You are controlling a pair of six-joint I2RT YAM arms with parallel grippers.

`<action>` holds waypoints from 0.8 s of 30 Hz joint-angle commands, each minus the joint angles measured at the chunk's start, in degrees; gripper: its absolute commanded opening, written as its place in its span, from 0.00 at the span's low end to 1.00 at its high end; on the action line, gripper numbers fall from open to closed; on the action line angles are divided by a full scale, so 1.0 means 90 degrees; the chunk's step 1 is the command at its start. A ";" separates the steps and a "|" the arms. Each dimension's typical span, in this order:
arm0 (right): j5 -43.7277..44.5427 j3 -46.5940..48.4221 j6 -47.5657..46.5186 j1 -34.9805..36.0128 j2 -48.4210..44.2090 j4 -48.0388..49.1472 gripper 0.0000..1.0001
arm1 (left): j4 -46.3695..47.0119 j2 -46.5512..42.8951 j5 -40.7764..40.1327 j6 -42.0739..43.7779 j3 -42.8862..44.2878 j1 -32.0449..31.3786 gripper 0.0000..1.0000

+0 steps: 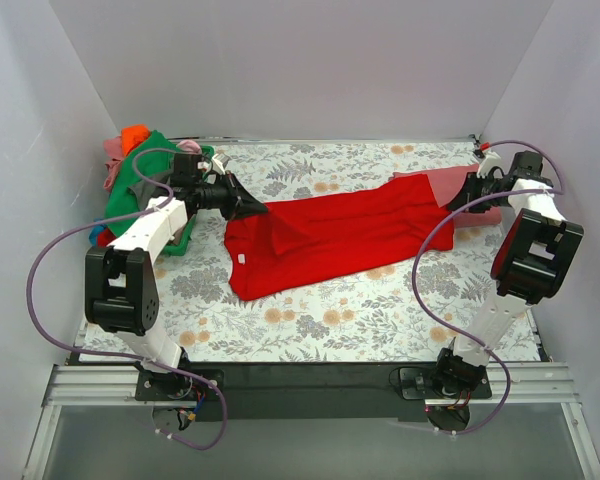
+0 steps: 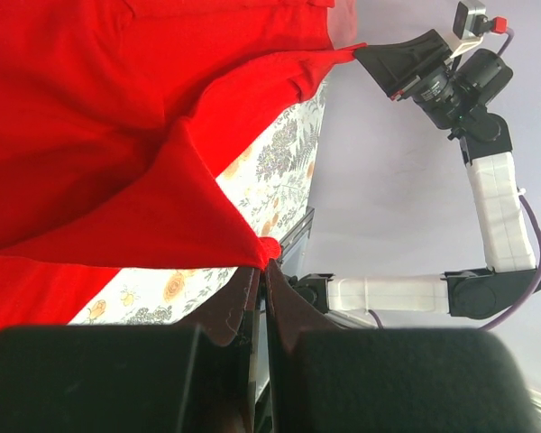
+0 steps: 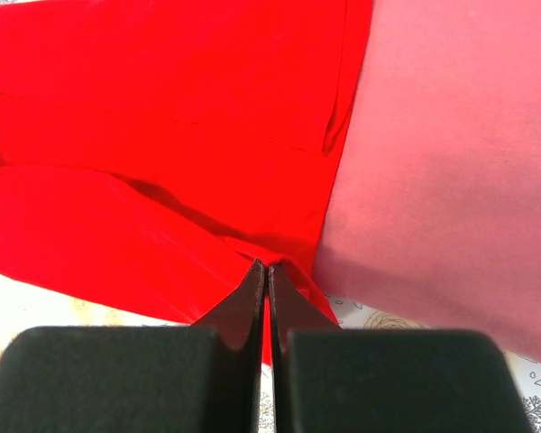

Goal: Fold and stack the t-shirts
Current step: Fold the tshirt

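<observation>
A large bright red t-shirt [image 1: 330,235] is stretched across the floral table cloth between both arms. My left gripper [image 1: 261,209] is shut on its left end; in the left wrist view the fingertips [image 2: 263,263] pinch a corner of red cloth [image 2: 117,135], lifted off the table. My right gripper [image 1: 445,196] is shut on the far right end, its jaws [image 3: 268,266] closed on a fold of the red t-shirt [image 3: 162,108]. A dull rose-red t-shirt [image 3: 451,180] lies flat beside and under that end, at the back right [image 1: 460,182].
A heap of more t-shirts, green [image 1: 138,185], orange [image 1: 134,133] and pink [image 1: 114,152], sits in a green bin [image 1: 183,238] at the back left. White walls close in the table on three sides. The floral cloth [image 1: 360,310] shows in front of the red shirt.
</observation>
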 commanded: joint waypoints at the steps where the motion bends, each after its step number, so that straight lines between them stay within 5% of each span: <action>1: 0.0014 0.0287 0.0060 0.0042 0.0044 0.0083 0.01 | 0.0016 -0.0031 0.0148 0.0110 0.0255 0.0048 0.00; 24: 0.0746 -0.0249 0.0090 -0.0065 -0.0512 0.0249 0.01 | 0.0006 0.0614 0.0343 -0.0056 0.1095 0.0048 0.00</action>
